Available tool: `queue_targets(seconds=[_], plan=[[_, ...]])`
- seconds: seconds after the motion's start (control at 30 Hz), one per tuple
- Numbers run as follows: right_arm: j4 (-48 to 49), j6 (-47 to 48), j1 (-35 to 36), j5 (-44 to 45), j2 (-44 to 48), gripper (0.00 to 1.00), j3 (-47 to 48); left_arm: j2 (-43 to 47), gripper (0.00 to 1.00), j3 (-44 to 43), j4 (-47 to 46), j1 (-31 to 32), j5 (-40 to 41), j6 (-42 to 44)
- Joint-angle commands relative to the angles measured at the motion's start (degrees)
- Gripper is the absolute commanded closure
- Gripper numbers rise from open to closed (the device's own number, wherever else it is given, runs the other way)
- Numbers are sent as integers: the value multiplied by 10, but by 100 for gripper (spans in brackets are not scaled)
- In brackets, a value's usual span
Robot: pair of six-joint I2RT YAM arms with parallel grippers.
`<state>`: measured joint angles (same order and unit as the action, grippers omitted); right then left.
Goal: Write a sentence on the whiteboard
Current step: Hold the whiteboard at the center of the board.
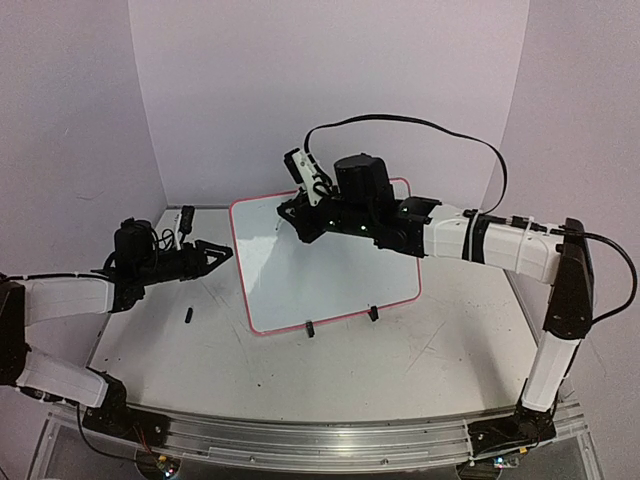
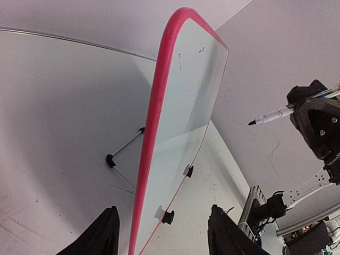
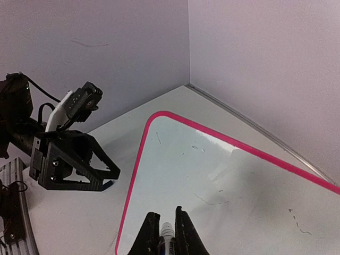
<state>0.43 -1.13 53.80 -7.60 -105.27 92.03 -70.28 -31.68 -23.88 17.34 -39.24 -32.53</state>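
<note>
The whiteboard (image 1: 330,270) has a pink frame and stands tilted on two black clip feet (image 1: 310,328); its face bears only faint smudges. My right gripper (image 1: 310,215) hovers over the board's upper left part, shut on a marker (image 3: 166,232). In the left wrist view the marker (image 2: 271,115) points its dark tip at the board, with a gap between them. My left gripper (image 1: 222,252) is open and empty just off the board's left edge. That pink edge (image 2: 154,133) runs up between its fingers (image 2: 101,234) in the left wrist view. The board (image 3: 212,175) and left gripper (image 3: 109,172) also show in the right wrist view.
A small black cap (image 1: 189,316) lies on the table left of the board's near corner. A thin wire stand (image 2: 125,149) props the board from behind. Walls close in behind and on both sides. The right arm (image 1: 500,245) reaches across above the board's right part.
</note>
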Motion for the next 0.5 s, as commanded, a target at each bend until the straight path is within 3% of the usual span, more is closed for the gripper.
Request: queue_targets(seconds=[0.0,0.47], plan=[[44,57,25,83,-23,100,44,-31,43,-14,-56,0,-11,27],[159,139,59,184,-46,100,19,-101,51,-51,-78,1,-53,50]])
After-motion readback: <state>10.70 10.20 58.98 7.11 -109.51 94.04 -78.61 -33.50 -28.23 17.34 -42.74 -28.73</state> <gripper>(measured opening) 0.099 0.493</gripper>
